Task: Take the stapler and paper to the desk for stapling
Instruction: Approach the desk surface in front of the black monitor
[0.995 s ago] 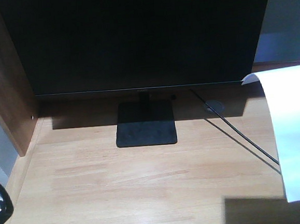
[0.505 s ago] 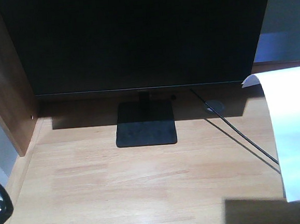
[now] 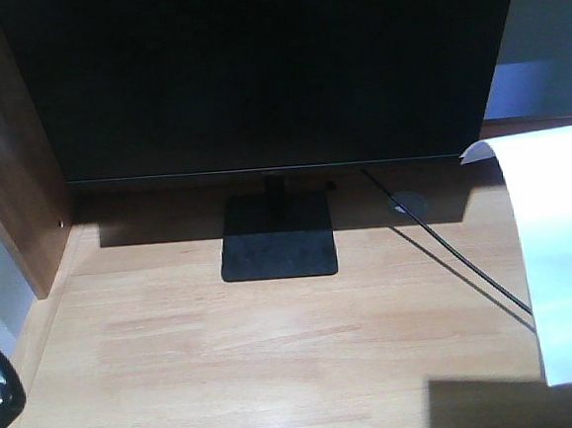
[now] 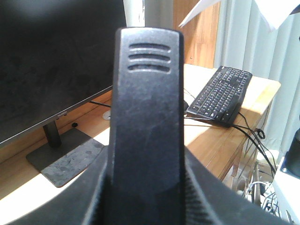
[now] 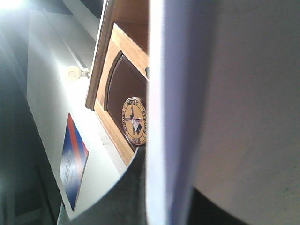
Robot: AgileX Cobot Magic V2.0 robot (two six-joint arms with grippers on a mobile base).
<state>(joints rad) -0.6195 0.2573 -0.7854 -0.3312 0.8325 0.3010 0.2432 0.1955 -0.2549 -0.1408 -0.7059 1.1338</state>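
Your left gripper is pinching the stapler: the jaws are pressing its two sides, and its black body is sticking straight out ahead of them, three grooves showing at the far tip. The desk is lying below and beyond those jaws. Ahead of them and to the left the monitor is standing on its stand; ahead and to the right a keyboard is sitting near the desk's far edge, its cable trailing over the side.

The paper is hanging above the desk's right end, curling at its top corner and throwing a shadow onto the wood beneath it. From the right wrist you are looking along it: the sheet is running edge-on right in front of the right jaws, filling that side of the view. I cannot tell how the right jaws are standing, since the fingers are hiding in blur. Beyond the sheet a wooden frame with a round emblem is showing.
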